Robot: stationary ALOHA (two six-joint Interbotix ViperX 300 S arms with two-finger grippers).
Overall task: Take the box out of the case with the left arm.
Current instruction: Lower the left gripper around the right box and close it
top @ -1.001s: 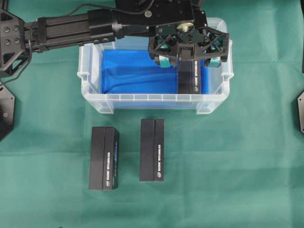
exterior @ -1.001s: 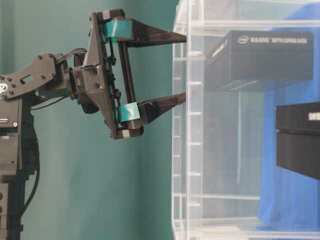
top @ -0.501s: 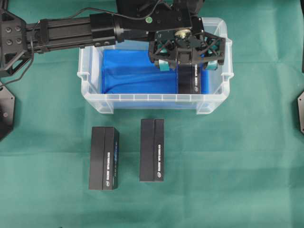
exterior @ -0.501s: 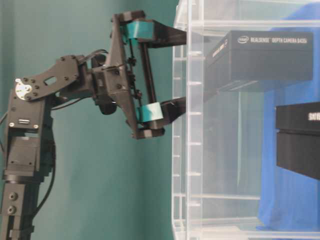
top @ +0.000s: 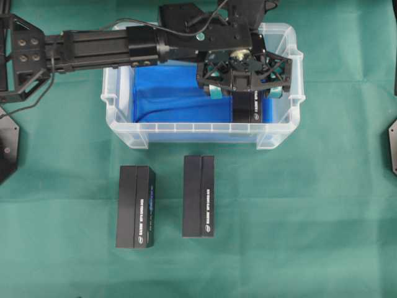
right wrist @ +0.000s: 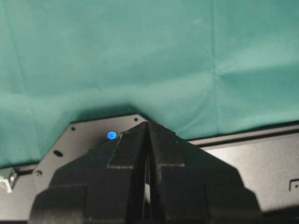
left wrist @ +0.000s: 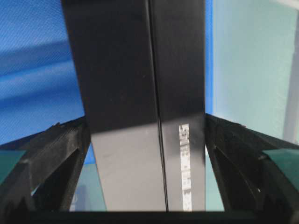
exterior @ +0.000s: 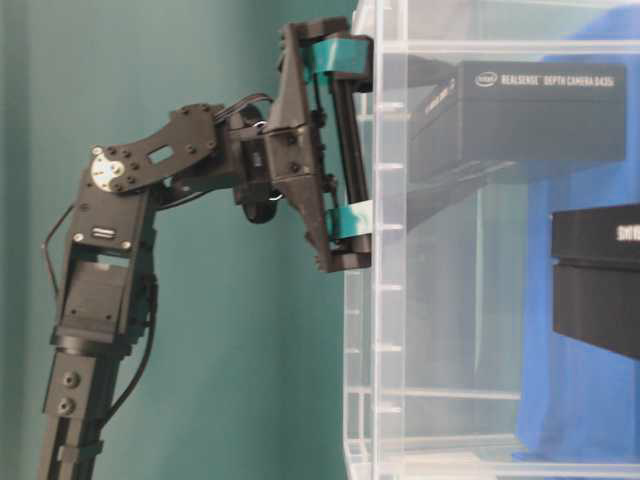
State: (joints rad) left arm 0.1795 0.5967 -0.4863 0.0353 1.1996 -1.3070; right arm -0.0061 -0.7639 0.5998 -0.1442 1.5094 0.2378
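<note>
The case [top: 186, 127] is a clear tub with a blue lining, standing on green cloth. A black box [top: 247, 108] stands on edge at its right end. My left gripper [top: 245, 93] reaches down into the case and is open, one finger on each side of the box. In the left wrist view the box [left wrist: 145, 93] fills the space between the black fingers [left wrist: 60, 154]. From table level the fingers show through the case wall [exterior: 390, 300], above and below the box [exterior: 540, 110]. My right gripper [right wrist: 147, 123] is shut on nothing, over the cloth.
Two more black boxes [top: 136, 207] [top: 198, 196] lie on the cloth in front of the case. The case's right wall [top: 296, 81] stands close beside the right-hand finger. Arm mounts sit at the left edge [top: 7, 143] and the right edge [top: 392, 146].
My left gripper has gone down into the case, still open. Its fingers, which were higher up, now flank the box. The box has not moved.
</note>
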